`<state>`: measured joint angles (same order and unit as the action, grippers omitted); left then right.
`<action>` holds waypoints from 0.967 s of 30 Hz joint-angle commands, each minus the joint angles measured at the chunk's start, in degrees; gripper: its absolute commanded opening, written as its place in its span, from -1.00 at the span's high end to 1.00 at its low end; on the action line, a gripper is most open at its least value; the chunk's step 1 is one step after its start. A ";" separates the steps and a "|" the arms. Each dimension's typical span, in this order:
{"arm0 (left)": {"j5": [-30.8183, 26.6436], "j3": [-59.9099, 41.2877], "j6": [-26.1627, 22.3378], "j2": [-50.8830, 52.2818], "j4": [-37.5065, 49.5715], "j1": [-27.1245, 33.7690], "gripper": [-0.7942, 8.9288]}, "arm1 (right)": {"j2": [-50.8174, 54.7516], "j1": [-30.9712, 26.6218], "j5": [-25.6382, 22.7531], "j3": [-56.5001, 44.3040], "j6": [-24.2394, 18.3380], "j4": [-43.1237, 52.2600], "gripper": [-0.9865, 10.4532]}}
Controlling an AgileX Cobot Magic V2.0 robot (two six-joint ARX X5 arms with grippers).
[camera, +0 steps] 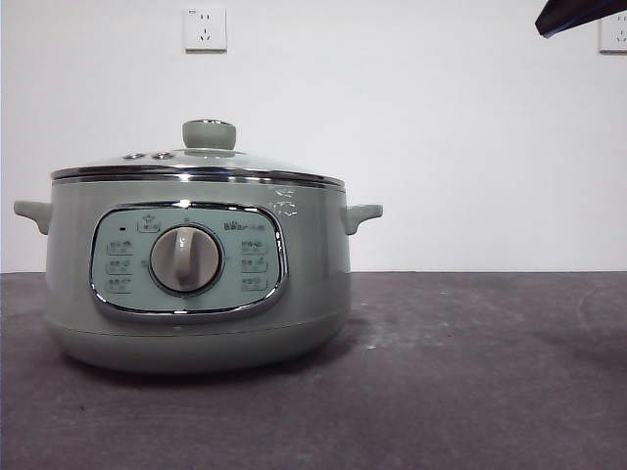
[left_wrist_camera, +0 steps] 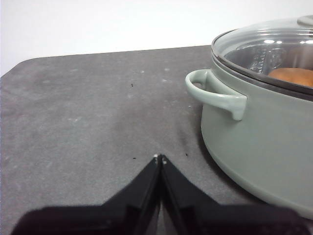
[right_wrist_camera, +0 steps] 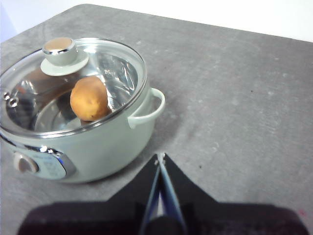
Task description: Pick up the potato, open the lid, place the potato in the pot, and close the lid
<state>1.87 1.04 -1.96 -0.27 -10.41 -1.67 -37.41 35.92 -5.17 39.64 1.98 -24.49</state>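
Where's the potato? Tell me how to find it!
Find the big pale green pot on the grey table. Look down through its glass lid: the potato lies inside, the only round orange-brown thing among shiny metal.

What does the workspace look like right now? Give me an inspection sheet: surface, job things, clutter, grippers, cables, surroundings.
Surface: dark grey table, lightly speckled.
Pot: pale green pot upright on the table, panel and dial towards the front view.
Lid: glass lid seated on the pot's rim.
Potato: potato inside the pot, seen through the glass.
Clutter: nothing seen.
Left gripper: left gripper above bare table beside a pot handle, jaws shut, holding nothing.
Right gripper: right gripper above the table near the other handle, jaws shut, holding nothing.
Cables: nothing seen.
Surroundings: white wall with a wall socket.
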 commanded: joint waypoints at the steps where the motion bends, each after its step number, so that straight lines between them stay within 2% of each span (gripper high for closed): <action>1: -0.17 -0.81 -0.68 0.15 0.09 0.15 0.84 | 3.50 -2.23 -1.20 -0.92 -3.43 -1.79 0.86; 4: -0.20 -0.81 -0.68 0.15 0.09 0.15 0.84 | 9.77 -9.44 -0.48 -5.55 -3.72 -0.70 0.86; 8: -0.20 -0.81 -0.68 0.15 0.09 0.15 0.84 | 20.68 -22.08 6.93 -15.56 -4.02 2.93 0.86; 12: -0.20 -0.81 -0.68 0.15 0.09 0.15 0.84 | 29.55 -30.69 13.99 -24.59 -4.31 5.90 0.86; 16: -0.20 -0.81 -0.68 0.15 0.09 0.15 0.84 | 33.83 -33.48 16.02 -30.91 -4.39 10.40 0.86; 20: -0.20 -0.81 -0.68 0.15 0.09 0.15 0.84 | 36.41 -33.73 17.20 -35.60 -4.20 14.58 0.86; 29: -0.20 -0.81 -0.68 0.15 0.09 0.15 0.84 | 37.38 -33.66 17.20 -39.32 -3.78 14.91 0.86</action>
<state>1.74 1.04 -1.96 -0.27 -10.44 -1.67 -0.27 2.22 11.99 1.30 -2.13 -9.72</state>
